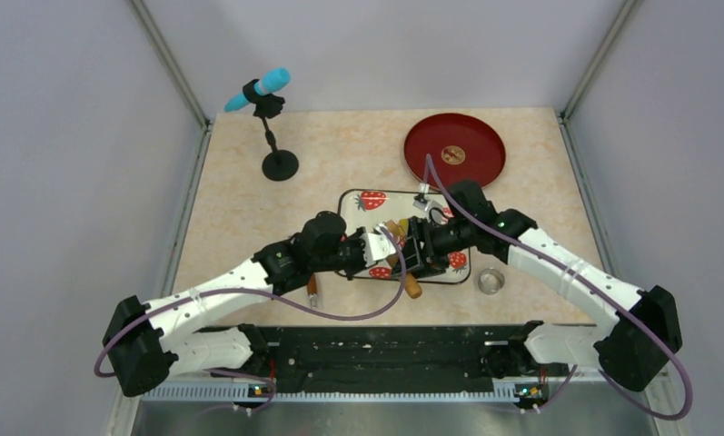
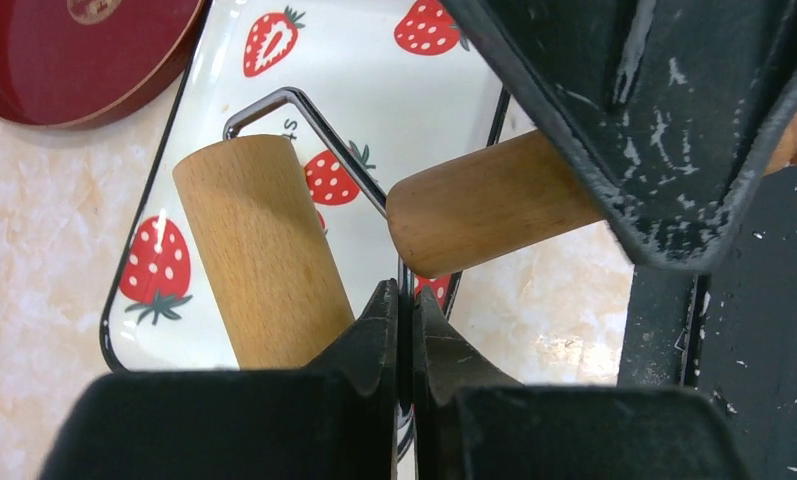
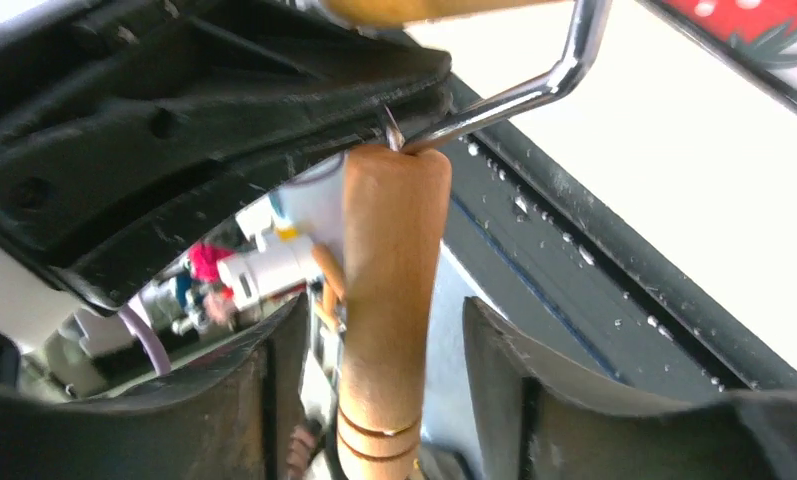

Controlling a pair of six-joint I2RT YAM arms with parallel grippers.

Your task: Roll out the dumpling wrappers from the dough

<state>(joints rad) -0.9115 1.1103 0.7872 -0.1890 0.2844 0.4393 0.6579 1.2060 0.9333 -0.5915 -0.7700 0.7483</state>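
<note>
A wooden roller hangs over the strawberry-print tray (image 1: 394, 202) between my two grippers. Its tan drum (image 2: 259, 250) sits on a bent metal wire (image 2: 304, 105) that runs into a wooden handle (image 3: 389, 260). My left gripper (image 2: 406, 300) is shut on the wire just below the drum. My right gripper (image 3: 382, 310) is open around the handle, with a gap on each side. From above, the left gripper (image 1: 376, 247) and right gripper (image 1: 414, 250) nearly touch. The dough and the dumpling wrappers are out of view.
A red round plate (image 1: 455, 150) lies at the back right. A small metal ring (image 1: 490, 281) sits right of the tray. A blue microphone on a black stand (image 1: 272, 118) is at the back left. An orange-brown tool (image 1: 312, 289) pokes out under the left arm.
</note>
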